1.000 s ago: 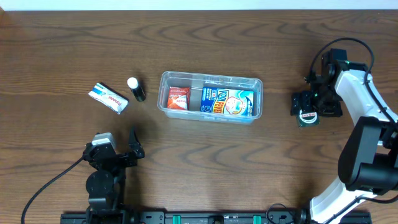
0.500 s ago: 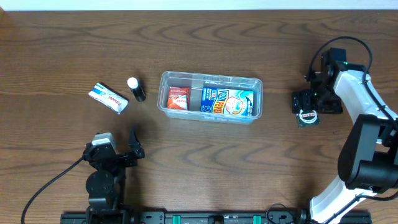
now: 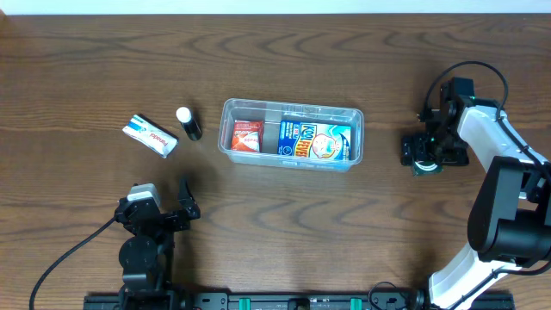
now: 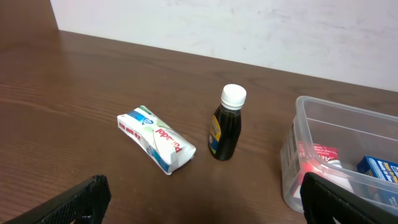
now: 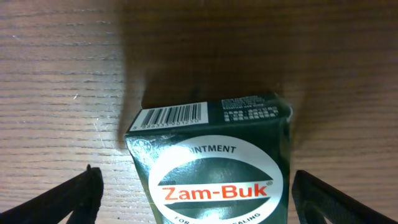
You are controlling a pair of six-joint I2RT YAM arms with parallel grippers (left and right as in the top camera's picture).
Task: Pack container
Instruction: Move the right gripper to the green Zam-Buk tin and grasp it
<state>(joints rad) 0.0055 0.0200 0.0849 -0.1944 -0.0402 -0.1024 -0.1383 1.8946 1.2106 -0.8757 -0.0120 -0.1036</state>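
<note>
Right gripper [image 3: 423,155] nearer; container [image 3: 293,106] well apart

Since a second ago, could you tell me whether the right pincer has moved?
Yes, slightly: the right pincer has moved down, settling over the dark green cardboard box.

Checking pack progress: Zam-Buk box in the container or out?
Out. The Zam-Buk box sits on the table right of the container, between the open fingers of the right gripper.

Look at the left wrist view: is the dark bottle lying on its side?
No, the dark bottle stands upright on its base.
</note>
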